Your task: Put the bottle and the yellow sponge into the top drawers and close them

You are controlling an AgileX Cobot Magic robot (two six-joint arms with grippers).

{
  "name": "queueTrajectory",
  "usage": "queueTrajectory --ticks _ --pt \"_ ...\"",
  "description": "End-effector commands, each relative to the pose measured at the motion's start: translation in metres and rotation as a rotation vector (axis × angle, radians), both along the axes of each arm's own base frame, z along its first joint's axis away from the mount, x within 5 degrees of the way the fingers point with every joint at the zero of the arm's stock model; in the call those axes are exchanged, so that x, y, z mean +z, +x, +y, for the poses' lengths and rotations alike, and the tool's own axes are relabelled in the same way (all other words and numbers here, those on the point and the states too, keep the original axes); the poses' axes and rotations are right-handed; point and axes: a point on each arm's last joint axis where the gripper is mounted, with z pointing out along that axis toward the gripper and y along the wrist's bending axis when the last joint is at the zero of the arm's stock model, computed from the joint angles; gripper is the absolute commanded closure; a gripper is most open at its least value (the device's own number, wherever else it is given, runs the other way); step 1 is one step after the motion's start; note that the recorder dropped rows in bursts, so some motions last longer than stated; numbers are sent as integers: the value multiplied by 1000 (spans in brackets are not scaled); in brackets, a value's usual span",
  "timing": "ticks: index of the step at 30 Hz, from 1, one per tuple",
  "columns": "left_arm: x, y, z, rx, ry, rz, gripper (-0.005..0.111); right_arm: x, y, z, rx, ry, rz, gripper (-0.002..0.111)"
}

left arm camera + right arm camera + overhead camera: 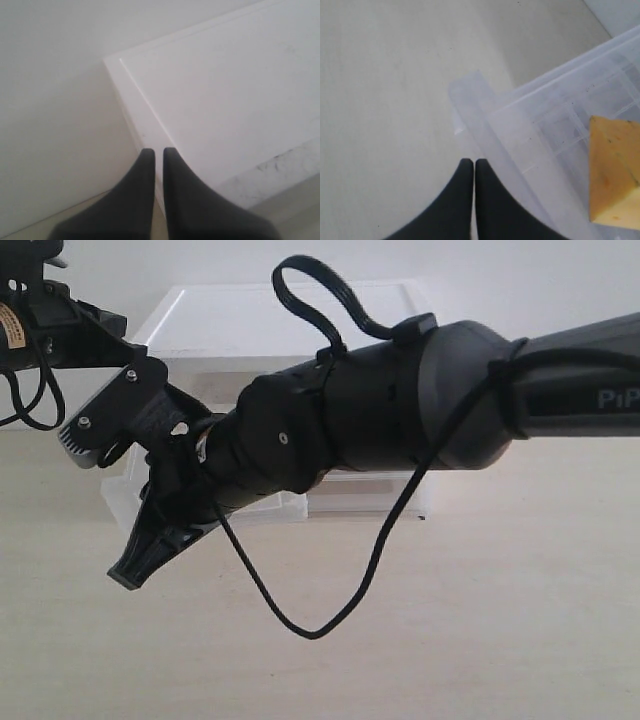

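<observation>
Left jaws pressed together, nothing between them; their dark fingertips (146,159) hang over the corner edge of the white-topped plastic cabinet (225,100). Right jaws closed too and empty, black fingertips (465,167) right by the outer wall of the pulled-out translucent plastic top drawer (485,115); touching it or not, can't tell. Yellow-orange wedge-shaped porous sponge (612,172) lies inside that open drawer on its clear floor, apart from the right jaws. From where I stand the bulky black right arm (400,400) reaches across the middle to the left part of the cabinet front and blocks most of it, its jaws pointing down toward the light beige surface (500,620). Black left arm (60,325) comes in from the upper left, up near the cabinet top, close to the right arm's wrist. Thin black cable (316,635) loops down off the right arm, in front of the surface.
</observation>
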Motion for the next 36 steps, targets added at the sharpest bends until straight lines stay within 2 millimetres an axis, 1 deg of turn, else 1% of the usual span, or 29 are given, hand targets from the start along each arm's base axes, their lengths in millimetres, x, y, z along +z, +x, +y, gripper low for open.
queueTrajectory --ticks 1,4,8,12,14,17,19,22,26,28,31,36 --pt "1 1 0 3 -2 -4 103 22 12 2 -35 159 -131 108" --pt "1 1 0 3 -2 -4 103 23 11 2 -40 167 -125 108" --pt "2 1 0 0 -3 -8 103 33 6 -4 -52 160 -82 108" --pt "1 1 0 2 -2 -5 103 41 -3 -14 -39 81 -19 108" --pt "1 1 0 2 -2 -5 103 42 -10 -21 -24 6 32 108" --pt "1 1 0 2 -2 -5 103 34 -16 -28 19 -115 81 108" --pt "1 1 0 2 -2 -5 103 23 -15 -27 33 -166 109 108" --pt "1 1 1 3 -1 -3 103 10 -9 -20 35 -160 92 108" --pt "1 1 1 4 0 -2 103 2 0 -10 27 -101 19 108" --pt "1 1 1 4 0 -2 103 1 8 -10 18 -77 -28 108" --pt "1 1 1 4 0 -2 103 4 24 -16 -40 -5 -67 108" --pt "1 1 0 3 -1 -4 103 10 53 -37 -170 89 -68 108"
